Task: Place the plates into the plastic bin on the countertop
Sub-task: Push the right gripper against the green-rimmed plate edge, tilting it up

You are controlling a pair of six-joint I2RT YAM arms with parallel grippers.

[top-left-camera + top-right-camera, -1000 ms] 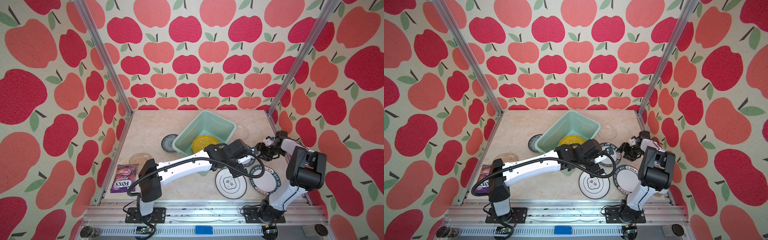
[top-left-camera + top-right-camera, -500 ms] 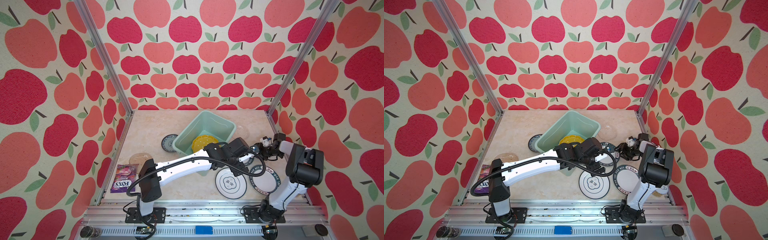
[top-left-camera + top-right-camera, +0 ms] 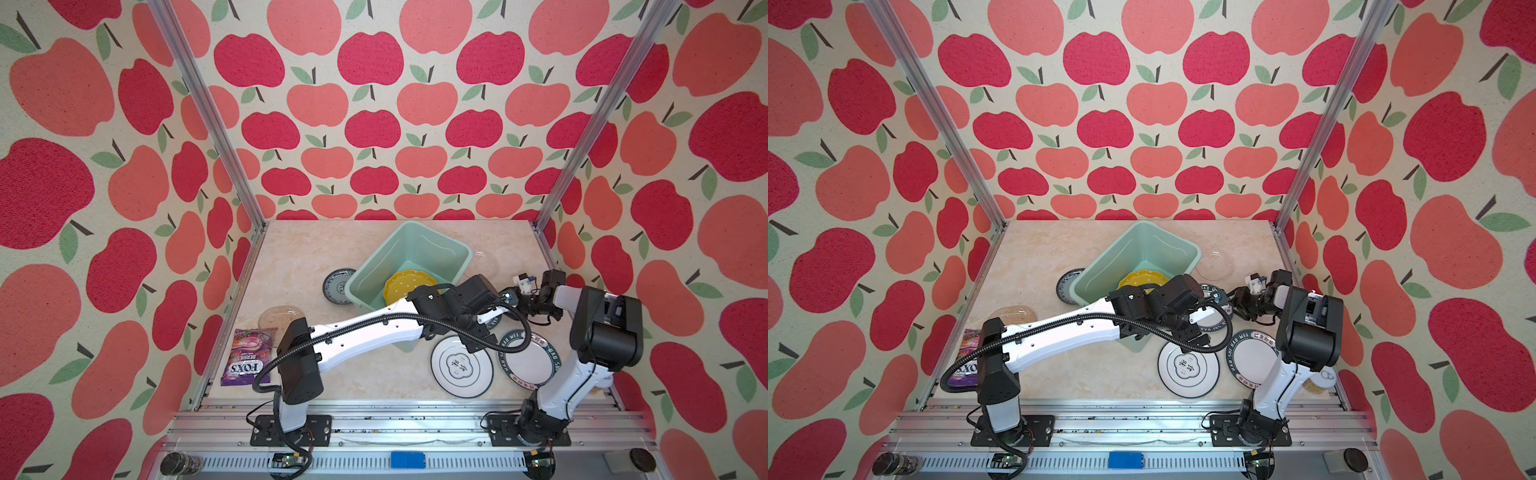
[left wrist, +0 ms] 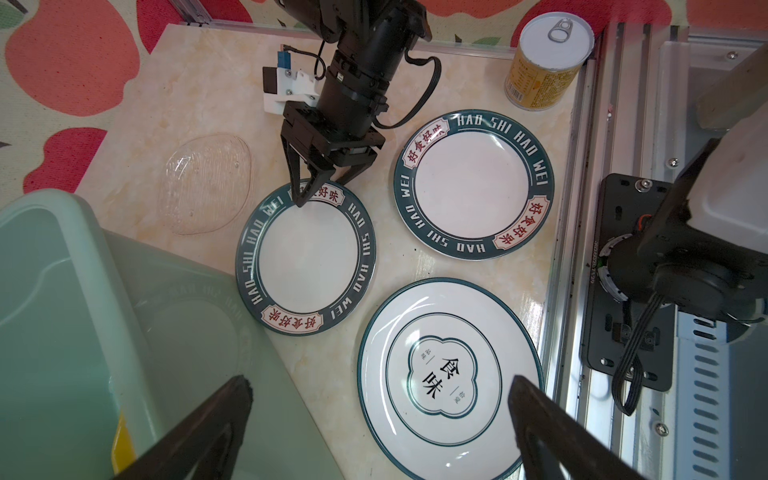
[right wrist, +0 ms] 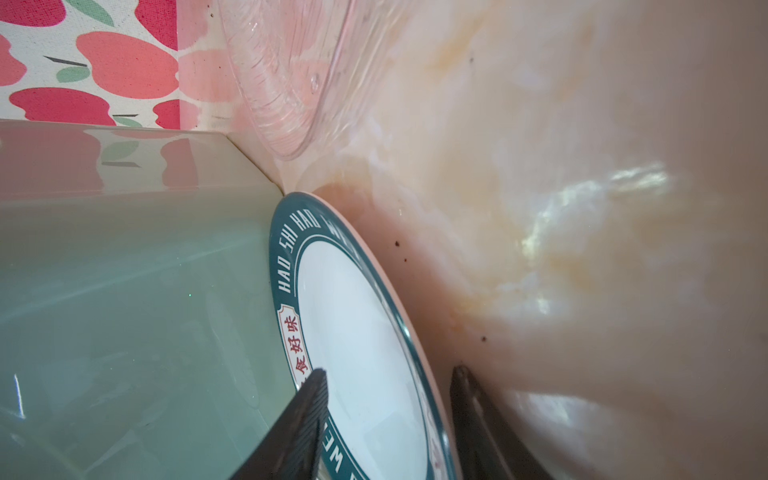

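One down: the yellow plate lies inside the plastic bin. The right hand straddles the lettered plate right against the bin (clamped? can't tell). The left hand gapes wide, empty. The emblem plate and others wait on the desk around the bin.

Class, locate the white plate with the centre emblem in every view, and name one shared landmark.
Top view: emblem plate, right of centre near the front, beside a lettered-rim plate.
Top view: emblem plate, same spot.
Left wrist: emblem plate, large, nearest the camera.
Right wrist: not in it.
Landmark: plastic bin.
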